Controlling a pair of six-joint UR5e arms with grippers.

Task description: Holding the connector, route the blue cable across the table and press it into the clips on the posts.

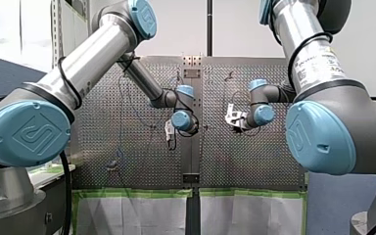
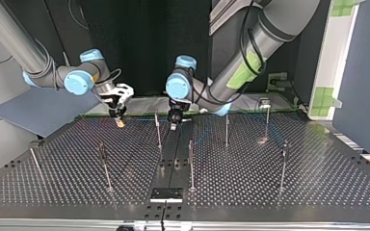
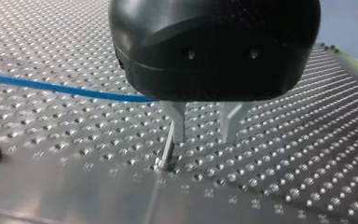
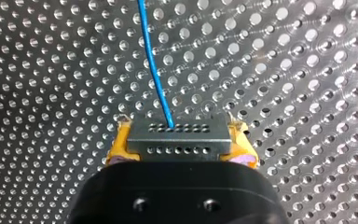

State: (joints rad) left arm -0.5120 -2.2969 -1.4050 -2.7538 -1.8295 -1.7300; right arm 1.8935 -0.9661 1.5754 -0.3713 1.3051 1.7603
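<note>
The right jaws are clamped on a grey connector [image 4: 178, 140], with a yellow pad [image 4: 118, 145] pressed against each end of it and a black housing [image 4: 177, 198] just behind them. Two rows of small holes run along the connector's faces. The blue cable [image 4: 152, 65] comes out of the farther row, near its middle. From there it runs away ahead of the jaws in a gentle bend over the perforated metal worktop [image 4: 51, 70] until it passes out of sight.

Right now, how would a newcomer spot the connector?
Start at the perforated table. Over it my right gripper clamps a small grey block between yellow pads: the connector. It alone has rows of tiny holes, with the blue cable leaving it.
</note>
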